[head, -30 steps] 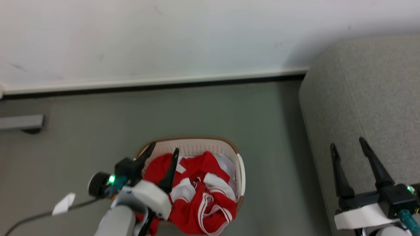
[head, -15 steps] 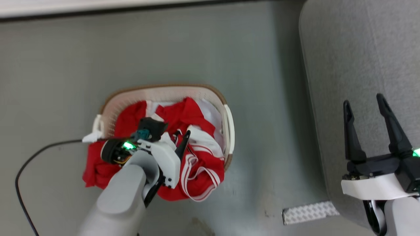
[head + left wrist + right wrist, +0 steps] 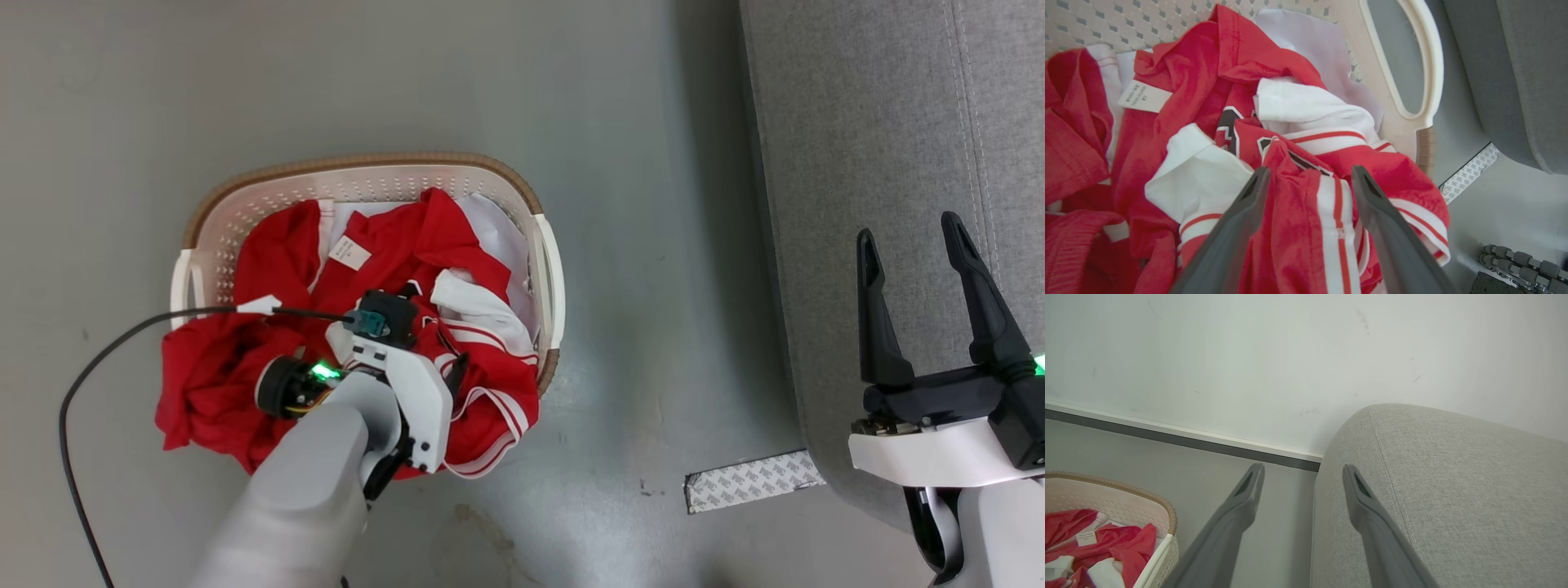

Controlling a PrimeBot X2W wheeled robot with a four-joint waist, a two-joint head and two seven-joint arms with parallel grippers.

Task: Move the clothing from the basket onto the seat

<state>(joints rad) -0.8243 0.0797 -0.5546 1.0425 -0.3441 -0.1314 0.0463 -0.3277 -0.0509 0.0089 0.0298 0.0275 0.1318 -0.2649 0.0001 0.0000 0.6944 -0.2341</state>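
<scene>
Soft, even light; my head view is sharp. The seat (image 3: 857, 122) casts a faint shadow on the floor (image 3: 408, 82). My wrist views bow at the edges.

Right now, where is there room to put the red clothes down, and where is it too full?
The grey seat is bare. So is the floor between basket and seat, except a tape strip near the seat's corner. The basket is crowded: red clothing spills over its rim.
</scene>
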